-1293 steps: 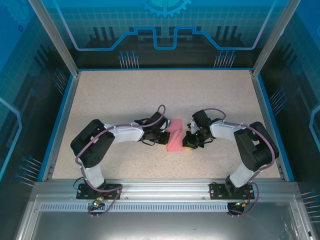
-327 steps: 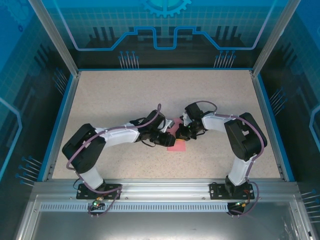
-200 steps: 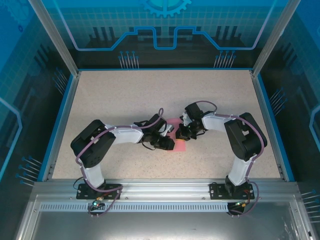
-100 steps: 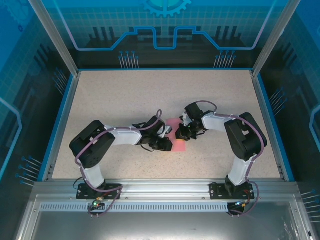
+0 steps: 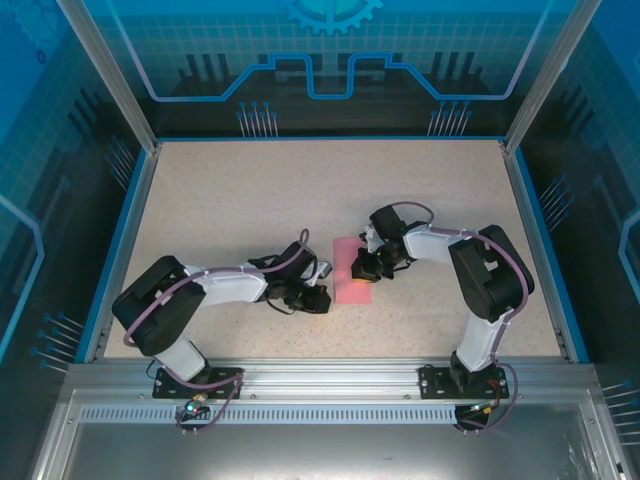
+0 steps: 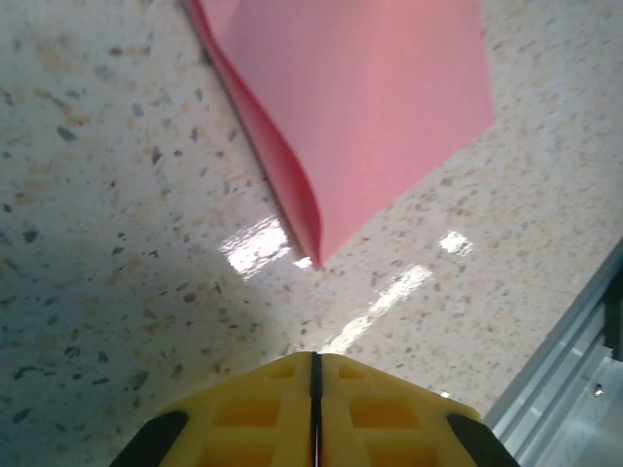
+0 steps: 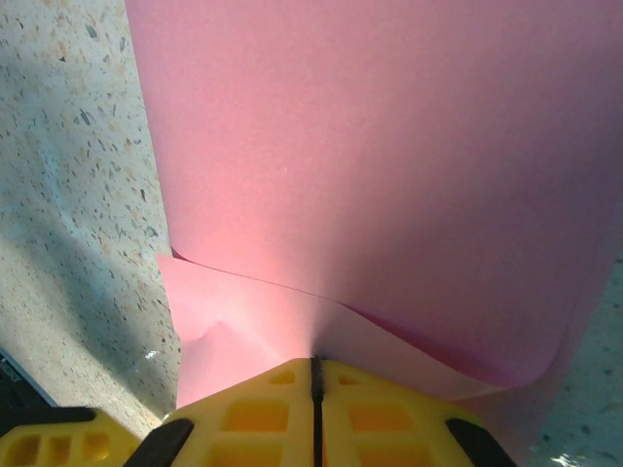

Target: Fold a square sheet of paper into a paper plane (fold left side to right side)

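The square sheet of paper point(image 5: 350, 286) lies folded over on itself into a narrow pink-red strip at the table's middle. In the left wrist view its upper layer point(image 6: 370, 107) bows up off the lower one along the left edge, down to a near corner. My left gripper point(image 5: 319, 298) is shut with nothing in it, just left of the paper's near corner and apart from it point(image 6: 313, 358). My right gripper point(image 5: 361, 269) sits on the sheet's right side. Its yellow jaws point(image 7: 313, 362) are shut, and the paper's layers point(image 7: 389, 175) converge into their tip.
The speckled tabletop point(image 5: 250, 200) stretches open to the back and to both sides. A metal rail point(image 6: 569, 375) runs along the near edge, close behind the left gripper. Blue walls point(image 5: 120, 230) fence the table.
The left gripper has let go of the paper and drawn back to the left and toward the near edge. The sheet stays folded. The right gripper has held still.
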